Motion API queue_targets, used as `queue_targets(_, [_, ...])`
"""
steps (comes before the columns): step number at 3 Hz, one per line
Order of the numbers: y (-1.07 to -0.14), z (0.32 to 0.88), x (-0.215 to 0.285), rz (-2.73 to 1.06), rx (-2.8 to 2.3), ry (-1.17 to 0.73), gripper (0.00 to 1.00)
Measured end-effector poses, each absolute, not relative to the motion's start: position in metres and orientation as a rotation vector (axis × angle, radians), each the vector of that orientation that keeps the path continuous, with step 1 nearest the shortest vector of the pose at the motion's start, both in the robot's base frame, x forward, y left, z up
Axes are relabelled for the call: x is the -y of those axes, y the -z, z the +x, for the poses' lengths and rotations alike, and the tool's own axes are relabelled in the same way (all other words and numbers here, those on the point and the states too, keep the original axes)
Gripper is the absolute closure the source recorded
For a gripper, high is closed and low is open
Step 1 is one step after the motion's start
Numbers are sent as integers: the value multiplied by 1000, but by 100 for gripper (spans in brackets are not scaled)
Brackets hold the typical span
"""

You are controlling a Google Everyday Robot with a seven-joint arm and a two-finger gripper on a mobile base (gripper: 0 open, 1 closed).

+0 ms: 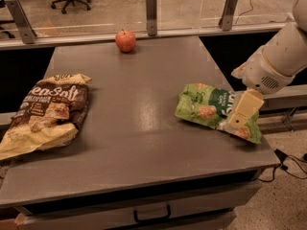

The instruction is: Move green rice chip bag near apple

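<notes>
The green rice chip bag lies flat on the right side of the grey table, near its right edge. The red-orange apple sits at the table's far edge, left of centre and well away from the bag. My gripper comes in from the right on a white arm and hangs over the bag's right end, low and close to it. It covers part of the bag there. I cannot tell whether it touches the bag.
A larger brown-and-cream "Sea Salt" bag lies on the table's left side. A glass barrier with metal posts runs behind the table's far edge. The table's right edge is just below my gripper. A drawer handle is in front.
</notes>
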State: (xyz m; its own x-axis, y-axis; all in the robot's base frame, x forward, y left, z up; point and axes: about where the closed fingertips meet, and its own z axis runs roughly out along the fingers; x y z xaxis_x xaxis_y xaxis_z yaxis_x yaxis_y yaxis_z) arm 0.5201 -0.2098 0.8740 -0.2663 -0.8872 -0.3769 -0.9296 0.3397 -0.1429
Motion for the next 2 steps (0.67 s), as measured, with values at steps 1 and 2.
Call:
queue_targets(1, [-858,526,205,-1559,-2225,-179,26])
queue_targets(2, [-855,527,202,-1531,-2229,-187,49])
